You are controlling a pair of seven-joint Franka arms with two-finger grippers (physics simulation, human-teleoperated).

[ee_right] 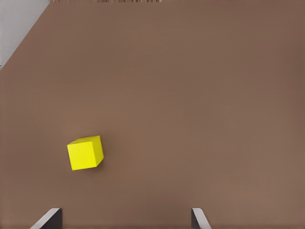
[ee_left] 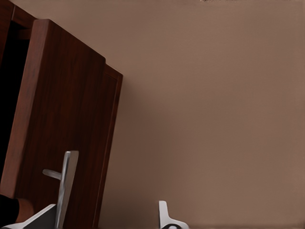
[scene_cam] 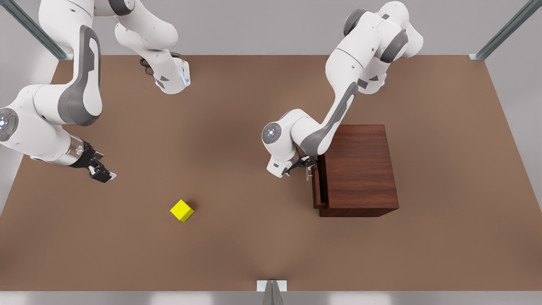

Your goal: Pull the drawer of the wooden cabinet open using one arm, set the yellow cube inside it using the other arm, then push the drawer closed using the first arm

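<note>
— What lies nearest the camera?

— The yellow cube (scene_cam: pixel 182 210), alone on the brown table (scene_cam: pixel 254 237), well apart from the cabinet (scene_cam: pixel 360 169).

— And the right gripper (scene_cam: pixel 101 171)?

— It hangs above the table toward the front view's left, near the cube but clear of it, fingers (ee_right: pixel 51 218) spread and holding nothing.

— Farther back?

— The left gripper (scene_cam: pixel 305 164) is at the cabinet's front. Its fingers (ee_left: pixel 164 217) are parted around the silver handle (ee_left: pixel 66 186), not clamped on it. The drawer (scene_cam: pixel 316 186) stands slightly out from the cabinet.
</note>
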